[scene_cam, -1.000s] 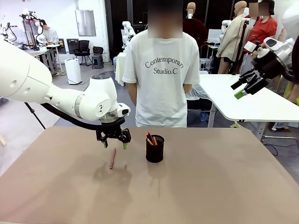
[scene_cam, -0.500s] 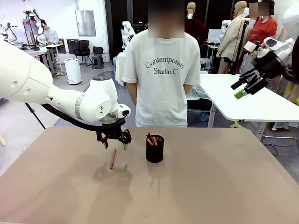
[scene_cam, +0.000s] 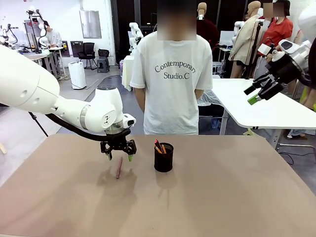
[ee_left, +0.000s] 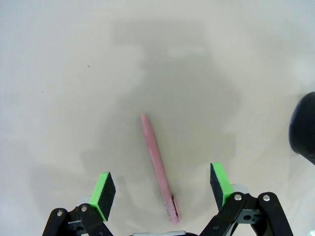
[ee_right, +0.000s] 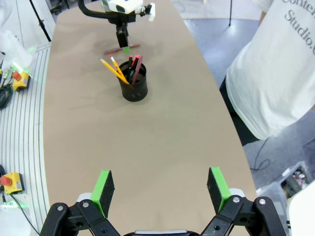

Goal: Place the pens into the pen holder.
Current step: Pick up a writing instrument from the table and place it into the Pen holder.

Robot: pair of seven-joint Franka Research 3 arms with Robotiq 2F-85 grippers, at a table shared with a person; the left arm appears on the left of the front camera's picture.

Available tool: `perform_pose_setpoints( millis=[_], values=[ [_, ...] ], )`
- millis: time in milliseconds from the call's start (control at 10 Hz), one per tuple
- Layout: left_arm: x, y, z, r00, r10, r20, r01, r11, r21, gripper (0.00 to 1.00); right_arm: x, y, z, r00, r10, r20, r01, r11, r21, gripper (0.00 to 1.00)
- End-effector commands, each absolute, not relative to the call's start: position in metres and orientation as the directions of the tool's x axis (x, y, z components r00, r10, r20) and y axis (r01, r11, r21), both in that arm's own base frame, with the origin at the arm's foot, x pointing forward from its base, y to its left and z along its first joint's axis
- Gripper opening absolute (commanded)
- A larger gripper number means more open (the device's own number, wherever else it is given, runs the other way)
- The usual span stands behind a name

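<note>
left hand [scene_cam: 120,157], spread wide, hangs over the pink pen [ee_left: 157,167] on the tabletop [scene_cam: 222,197], pen holder [scene_cam: 163,159] just beside; right hand [ee_right: 160,189] spread too.

The person's white T-shirt [scene_cam: 170,84] reads "Contemporary Studio.C" across the chest; the right wrist view catches just the start of "Contemporary" and "Studio."

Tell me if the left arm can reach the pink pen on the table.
Probably yes: the left claw hangs open just above the pink pen, which lies flat on the table between its fingers, nothing in the way.
</note>
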State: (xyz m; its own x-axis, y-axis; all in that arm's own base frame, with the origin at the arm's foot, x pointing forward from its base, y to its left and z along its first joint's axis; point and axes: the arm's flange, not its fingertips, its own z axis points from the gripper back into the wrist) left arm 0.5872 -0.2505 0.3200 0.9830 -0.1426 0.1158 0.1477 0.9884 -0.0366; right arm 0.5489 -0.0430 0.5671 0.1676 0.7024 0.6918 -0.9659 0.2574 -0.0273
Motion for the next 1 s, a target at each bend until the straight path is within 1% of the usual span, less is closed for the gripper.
perform_pose_setpoints(
  millis=[0,600,700,900],
  values=[
    [0.593,-0.252,0.319,0.991,-0.098,0.096,0.101,0.994,-0.028,1.00,0.548,-0.043,0.570,0.167,0.709,0.686,-0.967,0.254,-0.027,1.00],
    [0.597,-0.254,0.307,0.995,-0.079,0.061,0.080,0.997,-0.005,1.00,0.548,-0.043,0.570,0.167,0.709,0.686,-0.967,0.254,-0.027,1.00],
    [0.598,-0.255,0.305,0.995,-0.078,0.060,0.078,0.997,0.000,0.94,0.548,-0.043,0.570,0.167,0.709,0.686,-0.967,0.254,-0.027,1.00],
    [0.599,-0.253,0.304,0.996,-0.076,0.054,0.076,0.997,0.006,0.56,0.548,-0.043,0.570,0.167,0.709,0.686,-0.967,0.254,-0.027,1.00]
  ],
)
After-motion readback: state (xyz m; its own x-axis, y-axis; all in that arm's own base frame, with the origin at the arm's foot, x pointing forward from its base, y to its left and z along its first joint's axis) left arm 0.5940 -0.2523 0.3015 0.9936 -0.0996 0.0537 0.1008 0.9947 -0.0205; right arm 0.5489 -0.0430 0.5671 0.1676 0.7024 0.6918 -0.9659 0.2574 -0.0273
